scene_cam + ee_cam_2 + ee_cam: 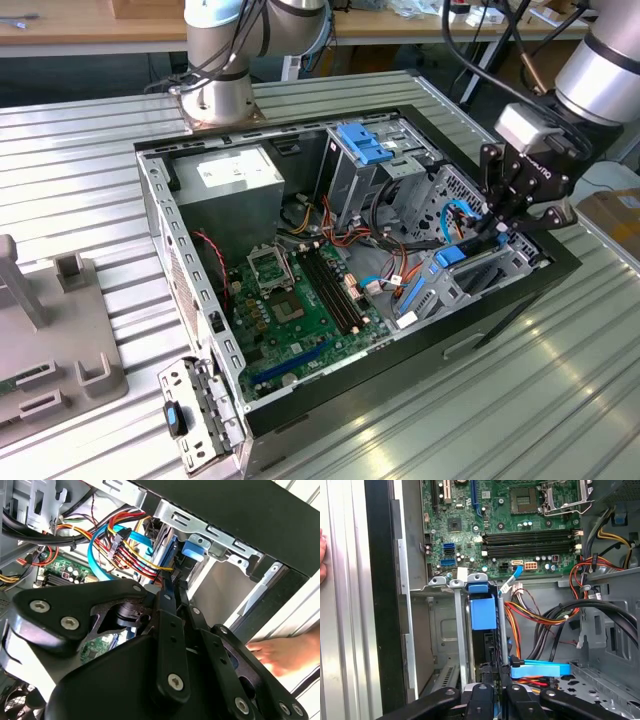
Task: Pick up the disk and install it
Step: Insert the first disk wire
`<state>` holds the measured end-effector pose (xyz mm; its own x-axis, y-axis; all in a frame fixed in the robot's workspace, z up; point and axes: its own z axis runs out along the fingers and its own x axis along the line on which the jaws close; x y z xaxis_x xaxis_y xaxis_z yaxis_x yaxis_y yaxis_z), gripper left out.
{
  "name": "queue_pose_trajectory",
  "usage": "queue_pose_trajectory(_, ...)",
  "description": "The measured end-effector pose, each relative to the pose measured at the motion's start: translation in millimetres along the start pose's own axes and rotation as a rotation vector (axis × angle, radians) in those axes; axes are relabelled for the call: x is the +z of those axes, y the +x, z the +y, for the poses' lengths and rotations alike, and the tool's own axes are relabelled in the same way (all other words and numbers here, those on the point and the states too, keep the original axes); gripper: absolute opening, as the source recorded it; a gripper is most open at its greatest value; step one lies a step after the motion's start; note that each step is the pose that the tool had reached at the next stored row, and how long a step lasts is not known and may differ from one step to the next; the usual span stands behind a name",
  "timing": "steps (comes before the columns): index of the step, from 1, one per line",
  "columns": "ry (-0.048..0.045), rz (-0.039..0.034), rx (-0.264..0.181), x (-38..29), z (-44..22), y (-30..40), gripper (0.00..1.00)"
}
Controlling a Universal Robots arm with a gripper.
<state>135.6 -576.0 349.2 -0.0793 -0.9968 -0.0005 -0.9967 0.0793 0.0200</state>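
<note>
The disk [484, 645] stands on edge in the metal drive bay at the corner of the open computer case [160, 230], its blue end tab [482, 611] facing the motherboard. In the second wrist view the disk [171, 555] shows a blue rail beside the tab. In the exterior view the disk [452, 256] sits low in the bay at the case's right end. My gripper [500, 225] hangs just above it. Its black fingers lie close together, shut, with their tips at the disk's edge in both wrist views [168, 583] [498, 692].
Bundled red, yellow and orange wires [125, 555] and a curved blue cable [97, 555] run right beside the bay. A light-blue latch plate [362, 145] tops the rear drive cage. A person's hand [285, 652] rests on the table outside the case wall.
</note>
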Motion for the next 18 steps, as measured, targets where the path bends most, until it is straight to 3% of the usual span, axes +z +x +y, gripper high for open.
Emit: queue_pose_trajectory(18,0.0,-0.0001,-0.001,7.7,-0.4,-0.5,0.16)
